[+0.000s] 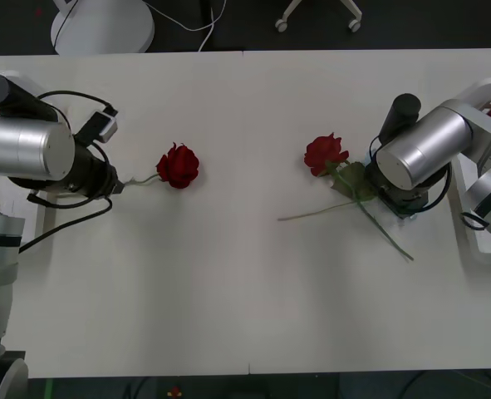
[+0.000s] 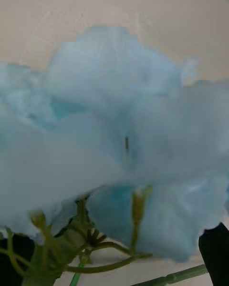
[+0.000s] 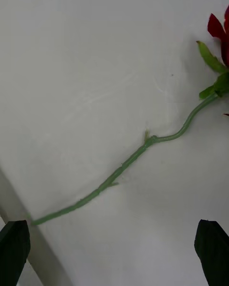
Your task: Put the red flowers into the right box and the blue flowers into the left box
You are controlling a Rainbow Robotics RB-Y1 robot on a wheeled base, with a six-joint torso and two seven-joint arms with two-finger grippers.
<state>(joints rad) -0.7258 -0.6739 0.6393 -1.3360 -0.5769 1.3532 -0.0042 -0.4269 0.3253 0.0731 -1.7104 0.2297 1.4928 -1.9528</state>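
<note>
Left gripper (image 3: 114, 252): its black fingers (image 3: 13, 250) are standing wide apart at the two corners of the left wrist view, holding nothing; the arm is reaching in over the table's left side.
Left red rose (image 1: 178, 165): it is lying on the white table (image 1: 245, 299) just beyond the left gripper, head pointing away from it, the stem's tip reaching toward the fingers without touching them.
Rose stem (image 3: 133, 159): it is running thin, pale green and gently kinked, with small nubs along it, up to a green leaf under the red petals.
Right gripper: it is sitting under the silver wrist (image 1: 419, 150) at the table's right; both black fingers are showing, and whether the fingers are gripping cannot be told.
Blue flower (image 2: 114, 143): it is pressing close before the right wrist camera, a pale sky-blue fluffy cluster of soft petals on thin green stalks.
Middle red rose (image 1: 325, 155): it is lying just left of the right wrist, deep red, with a broad leaf and long stems crossing on the table.
Right box (image 1: 488, 91): its white rounded rim is showing at the right edge, behind the right arm.
Table: it is showing a smooth, matt white top.
</note>
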